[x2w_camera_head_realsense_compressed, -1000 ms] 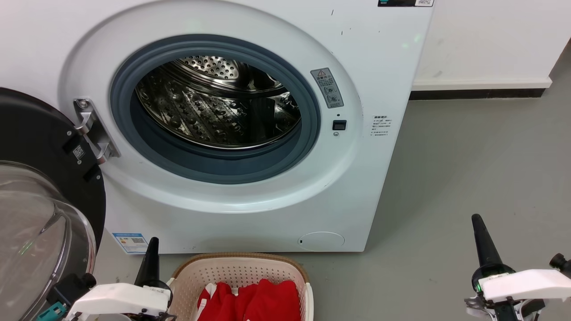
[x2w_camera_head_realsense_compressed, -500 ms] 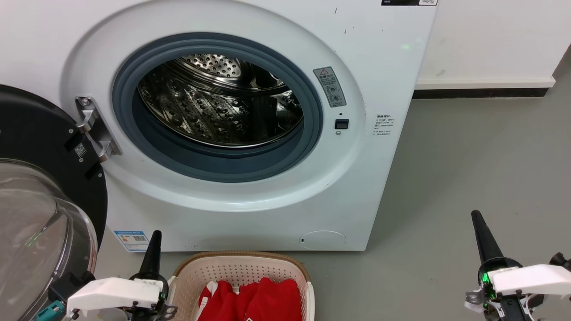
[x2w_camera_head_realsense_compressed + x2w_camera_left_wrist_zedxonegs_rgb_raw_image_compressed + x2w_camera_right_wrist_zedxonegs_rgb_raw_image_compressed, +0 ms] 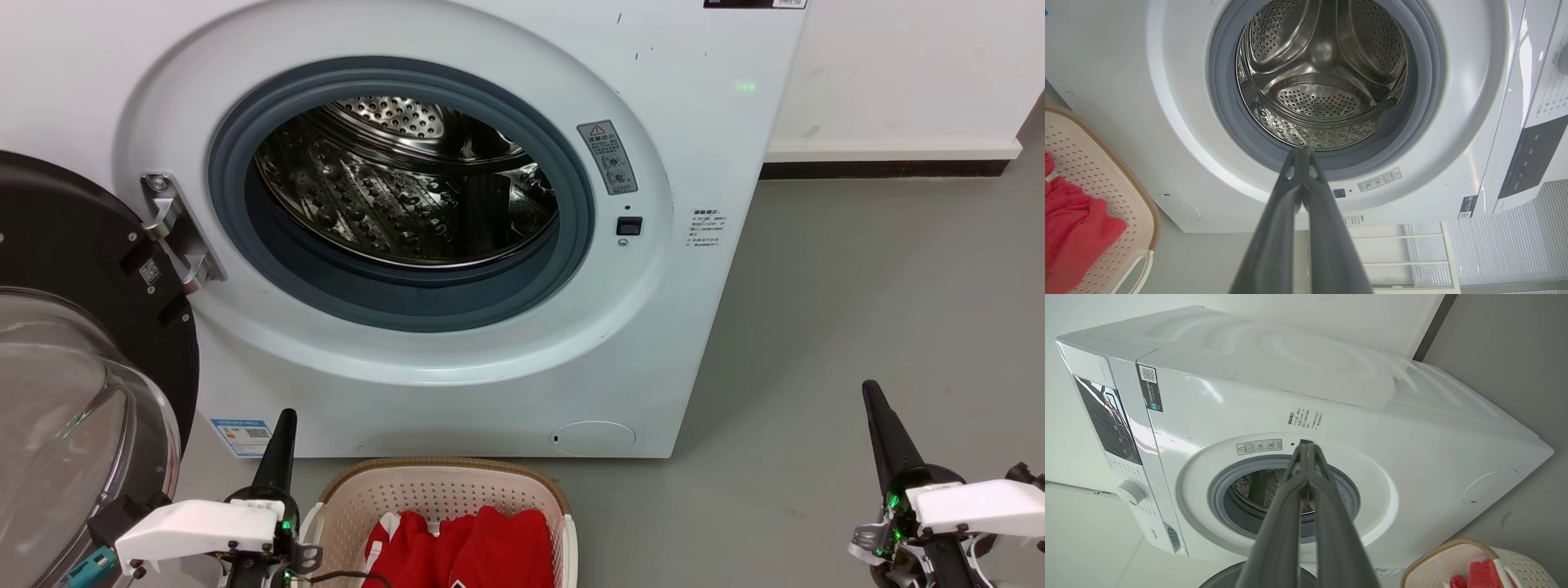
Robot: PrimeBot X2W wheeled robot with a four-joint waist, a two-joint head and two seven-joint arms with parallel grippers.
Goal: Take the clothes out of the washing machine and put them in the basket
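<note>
The white washing machine [image 3: 702, 122] stands with its door swung open at the left, and its steel drum [image 3: 408, 180] holds nothing I can see. On the floor in front of it, the cream basket [image 3: 445, 490] holds red clothes [image 3: 469, 551] with white trim. My left gripper [image 3: 284, 420] is shut, just left of the basket, fingers pointing up at the machine. Over bare floor at the lower right, my right gripper [image 3: 872, 392] is shut too. In the left wrist view the shut left gripper [image 3: 1302, 151] points at the drum's lower rim, with the basket [image 3: 1106, 163] and clothes [image 3: 1073, 220] at the left.
The open door [image 3: 73, 367], with black rim and domed glass, juts out at the left beside my left arm. Grey floor [image 3: 857, 310] spreads to the right of the machine. A white wall with a dark skirting strip [image 3: 882, 169] runs behind.
The head view has drifted slightly, so the machine sits a little further right and up. Both grippers stay shut in about the same places. The clothes in the basket have not moved.
</note>
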